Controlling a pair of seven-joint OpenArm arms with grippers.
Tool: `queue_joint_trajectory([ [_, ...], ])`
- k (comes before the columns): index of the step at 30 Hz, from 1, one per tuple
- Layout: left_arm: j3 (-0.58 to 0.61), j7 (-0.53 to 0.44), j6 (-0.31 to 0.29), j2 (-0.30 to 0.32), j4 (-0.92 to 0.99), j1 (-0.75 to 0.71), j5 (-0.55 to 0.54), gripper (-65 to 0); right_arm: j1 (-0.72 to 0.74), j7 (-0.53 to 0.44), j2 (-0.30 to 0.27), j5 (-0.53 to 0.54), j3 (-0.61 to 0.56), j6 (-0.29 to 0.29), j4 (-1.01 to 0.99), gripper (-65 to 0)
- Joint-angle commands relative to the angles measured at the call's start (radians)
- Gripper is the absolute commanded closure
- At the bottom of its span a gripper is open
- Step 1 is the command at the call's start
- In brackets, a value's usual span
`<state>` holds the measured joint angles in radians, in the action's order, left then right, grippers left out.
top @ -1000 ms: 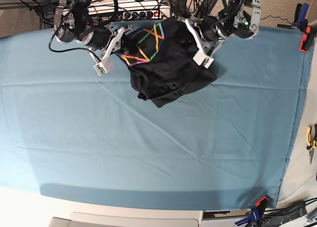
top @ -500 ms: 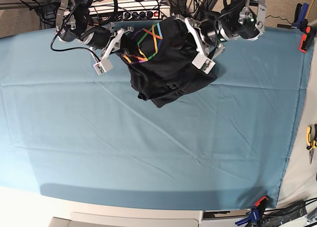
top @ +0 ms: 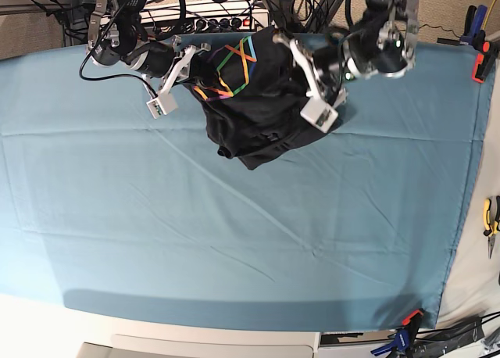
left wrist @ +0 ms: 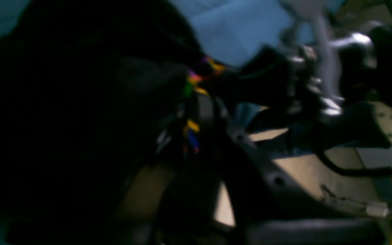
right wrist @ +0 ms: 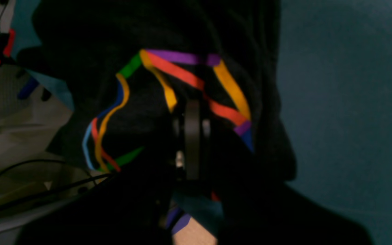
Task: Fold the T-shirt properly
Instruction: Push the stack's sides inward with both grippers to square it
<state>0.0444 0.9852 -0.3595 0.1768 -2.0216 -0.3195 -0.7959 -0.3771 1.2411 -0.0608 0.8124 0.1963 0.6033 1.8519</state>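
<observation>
Shirt [top: 262, 100], bunched at the worktop's [top: 234, 241] far edge, has barely shifted while the left hand [top: 319, 108] swings inward gripping its right side and the right hand [top: 160, 102] stays clenched on the printed part, so folding hasn't really begun.

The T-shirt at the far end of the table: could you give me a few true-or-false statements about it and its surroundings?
1. The T-shirt lies spread flat. False: it is bunched in a crumpled heap.
2. Rainbow-coloured lines show on it. True.
3. It rests on a teal table cloth. True.
4. It sits at the table's near edge. False: it is at the far edge, between the two arms.
5. The right gripper has its jaws shut on the T-shirt. True.
</observation>
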Motion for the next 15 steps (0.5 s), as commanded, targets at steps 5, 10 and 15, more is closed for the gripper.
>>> queue_joint_trajectory([
  [5,-0.001,-0.017,-0.005,-0.011,0.128,0.077,-0.017,-4.9,-0.002,0.018,-0.003,-0.017,0.001,-0.002,0.006,0.0],
  [10,-0.001,-0.025,0.0,-0.01,0.218,0.135,0.141,-4.9,-0.002,0.02,-0.003,-0.02,0.001,-0.002,0.006,0.0],
  [15,-0.001,-0.071,0.121,0.017,0.229,0.192,0.275,-4.9,-0.002,0.022,-0.003,-0.021,0.001,-0.002,0.006,0.0],
])
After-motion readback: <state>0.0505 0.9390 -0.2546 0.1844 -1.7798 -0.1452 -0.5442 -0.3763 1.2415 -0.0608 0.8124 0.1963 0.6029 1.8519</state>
